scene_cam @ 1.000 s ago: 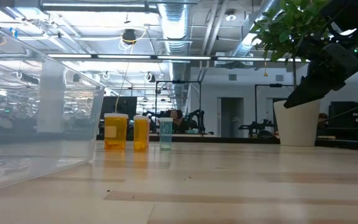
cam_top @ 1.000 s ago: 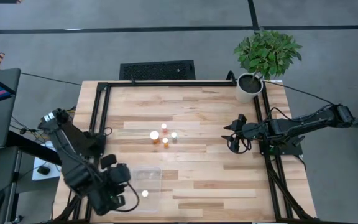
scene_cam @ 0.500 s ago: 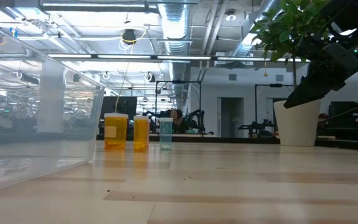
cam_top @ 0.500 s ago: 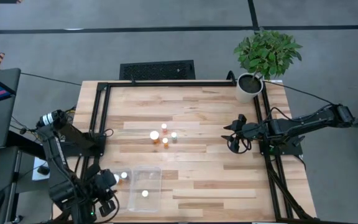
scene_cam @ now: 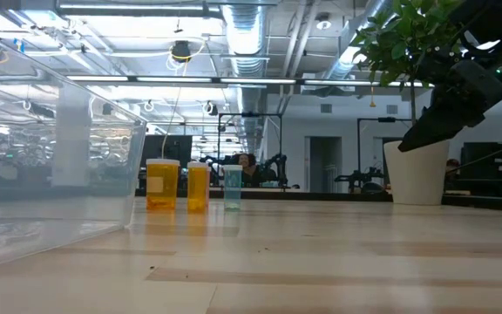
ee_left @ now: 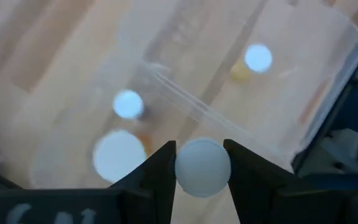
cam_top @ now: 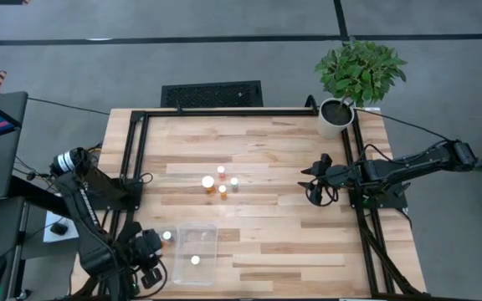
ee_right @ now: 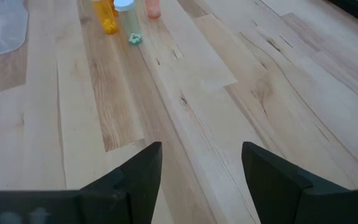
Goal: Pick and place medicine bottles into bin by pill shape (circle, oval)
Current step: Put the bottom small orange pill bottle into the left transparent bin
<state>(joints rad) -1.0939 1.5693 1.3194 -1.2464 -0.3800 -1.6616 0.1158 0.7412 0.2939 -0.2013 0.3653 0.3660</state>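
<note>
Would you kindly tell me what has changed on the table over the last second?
The left gripper, shut on a white-capped medicine bottle, moved slightly left, just outside the clear plastic bin's left edge. The open right gripper and the group of central bottles stayed put.

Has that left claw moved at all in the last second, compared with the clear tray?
Yes. Seen from above, the left gripper, shut on a white-capped bottle, has shifted slightly left, just outside the bin's left wall.
</note>
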